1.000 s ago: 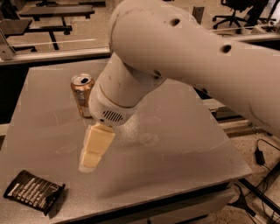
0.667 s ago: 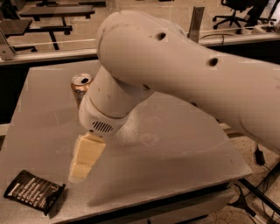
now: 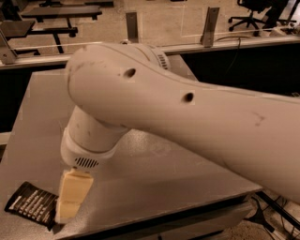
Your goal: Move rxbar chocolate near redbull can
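Note:
The rxbar chocolate [image 3: 29, 205] is a flat black wrapper with white lettering. It lies at the front left corner of the grey table [image 3: 164, 180]. My gripper [image 3: 67, 210] hangs down from the big white arm [image 3: 154, 103], just right of the bar's right end and low over the table. It holds nothing that I can see. The redbull can is hidden behind the arm.
The table's front edge [image 3: 154, 220] runs just below the gripper and the bar. The arm fills most of the view and covers the table's middle. Benches [image 3: 51, 18], two posts [image 3: 209, 26] and an office chair [image 3: 255, 11] stand behind the table.
The arm has swung left and forward, and the gripper has come down next to the rxbar's right end. The gold can that showed at the back left is now hidden behind the arm.

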Motion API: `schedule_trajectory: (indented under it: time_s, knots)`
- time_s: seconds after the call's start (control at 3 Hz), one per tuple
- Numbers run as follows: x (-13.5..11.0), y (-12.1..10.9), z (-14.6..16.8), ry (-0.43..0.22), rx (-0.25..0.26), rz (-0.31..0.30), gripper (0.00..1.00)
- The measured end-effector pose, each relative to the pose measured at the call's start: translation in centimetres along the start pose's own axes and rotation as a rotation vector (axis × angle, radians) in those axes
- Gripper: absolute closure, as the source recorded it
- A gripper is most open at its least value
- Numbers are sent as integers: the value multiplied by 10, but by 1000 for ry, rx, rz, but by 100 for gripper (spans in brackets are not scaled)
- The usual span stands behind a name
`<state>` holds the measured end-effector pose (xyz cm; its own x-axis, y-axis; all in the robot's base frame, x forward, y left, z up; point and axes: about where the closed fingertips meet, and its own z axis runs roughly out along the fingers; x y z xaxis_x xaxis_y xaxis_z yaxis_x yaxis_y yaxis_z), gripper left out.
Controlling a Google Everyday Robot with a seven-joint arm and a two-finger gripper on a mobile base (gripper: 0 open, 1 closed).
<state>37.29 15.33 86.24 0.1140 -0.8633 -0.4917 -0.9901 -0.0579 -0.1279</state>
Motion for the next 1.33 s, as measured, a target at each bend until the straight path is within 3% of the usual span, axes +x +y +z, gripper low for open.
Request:
schedule_trajectory:
  time_s: [0.67,1.33]
  knots:
    - [-22,27,23,25,-51,-49,0]
    - [-31,35,43,52,-90,-64,0]
